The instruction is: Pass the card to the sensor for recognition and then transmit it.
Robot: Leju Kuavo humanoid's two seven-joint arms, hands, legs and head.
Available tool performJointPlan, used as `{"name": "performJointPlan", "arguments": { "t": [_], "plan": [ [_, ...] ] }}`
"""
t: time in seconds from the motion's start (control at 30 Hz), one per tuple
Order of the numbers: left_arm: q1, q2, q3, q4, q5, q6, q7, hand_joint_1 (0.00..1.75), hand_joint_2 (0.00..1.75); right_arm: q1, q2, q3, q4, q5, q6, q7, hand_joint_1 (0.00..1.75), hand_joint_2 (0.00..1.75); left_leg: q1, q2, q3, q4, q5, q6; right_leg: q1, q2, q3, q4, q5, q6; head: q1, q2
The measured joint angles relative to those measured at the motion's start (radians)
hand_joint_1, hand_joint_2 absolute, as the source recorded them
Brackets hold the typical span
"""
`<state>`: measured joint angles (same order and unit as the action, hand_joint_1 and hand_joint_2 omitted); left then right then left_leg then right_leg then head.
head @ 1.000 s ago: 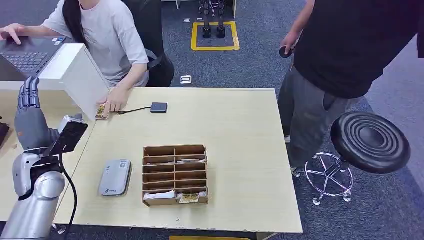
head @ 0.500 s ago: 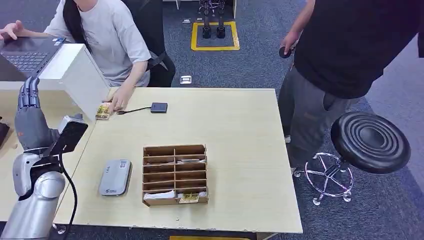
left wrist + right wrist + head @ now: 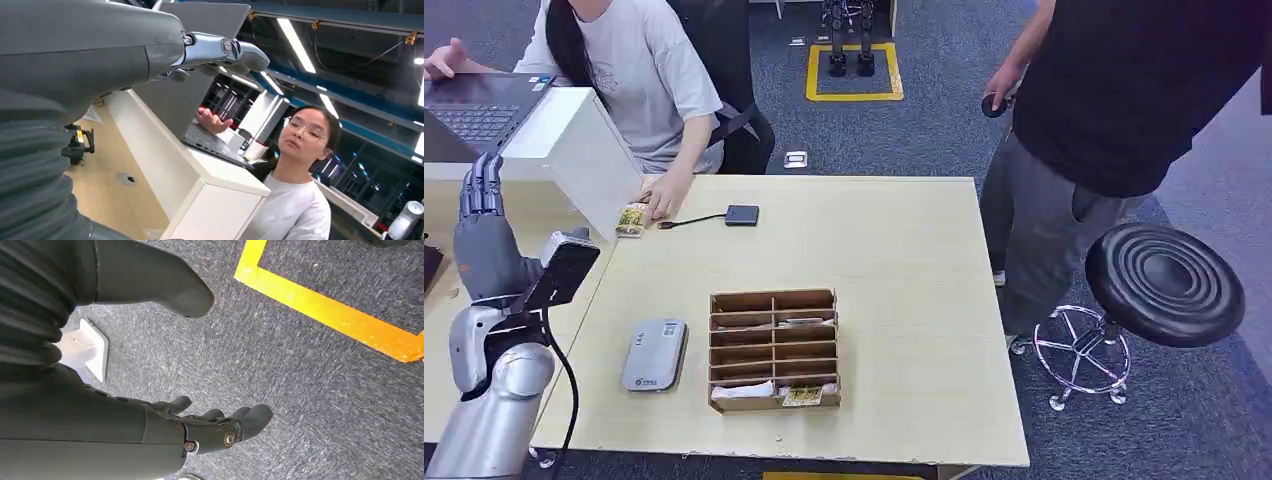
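Observation:
A small yellowish card (image 3: 631, 220) lies at the table's far left corner, with a seated person's hand (image 3: 664, 198) touching it. A grey card reader (image 3: 655, 354) lies flat near the front left. A small black box on a cable (image 3: 742, 214) sits behind it. My left hand (image 3: 482, 230) is raised upright beyond the table's left edge, fingers straight and holding nothing; in the left wrist view its fingers (image 3: 220, 50) stretch out in the air. My right hand (image 3: 210, 427) hangs over the carpet, fingers apart, holding nothing.
A wooden divided rack (image 3: 774, 348) with a few cards stands mid-table. A white box (image 3: 574, 140) and a laptop (image 3: 474, 110) sit at the far left. A standing person (image 3: 1104, 120) and a black stool (image 3: 1164, 285) are to the right of the table (image 3: 904, 260).
The seated person's hand has nudged the card slightly along the table corner. My left arm has stayed still.

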<state>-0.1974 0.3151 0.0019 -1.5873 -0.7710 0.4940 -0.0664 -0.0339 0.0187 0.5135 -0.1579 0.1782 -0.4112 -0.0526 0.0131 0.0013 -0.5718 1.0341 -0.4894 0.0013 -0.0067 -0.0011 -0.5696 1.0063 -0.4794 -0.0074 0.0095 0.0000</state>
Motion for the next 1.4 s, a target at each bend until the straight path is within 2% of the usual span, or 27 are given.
{"name": "performJointPlan", "arguments": {
  "t": [1.4],
  "plan": [
    [-0.002, -0.001, 0.000, 0.000, 0.000, 0.000, 0.000, 0.00, 1.75, 0.000, 0.000, 0.000, 0.000, 0.000, 0.000, 0.000, 0.00, 1.75, 0.000, 0.000, 0.000, 0.000, 0.000, 0.000, 0.000, 0.000, 0.000, 0.000, 0.000, 0.000, 0.000, 0.000]
  ]
}}
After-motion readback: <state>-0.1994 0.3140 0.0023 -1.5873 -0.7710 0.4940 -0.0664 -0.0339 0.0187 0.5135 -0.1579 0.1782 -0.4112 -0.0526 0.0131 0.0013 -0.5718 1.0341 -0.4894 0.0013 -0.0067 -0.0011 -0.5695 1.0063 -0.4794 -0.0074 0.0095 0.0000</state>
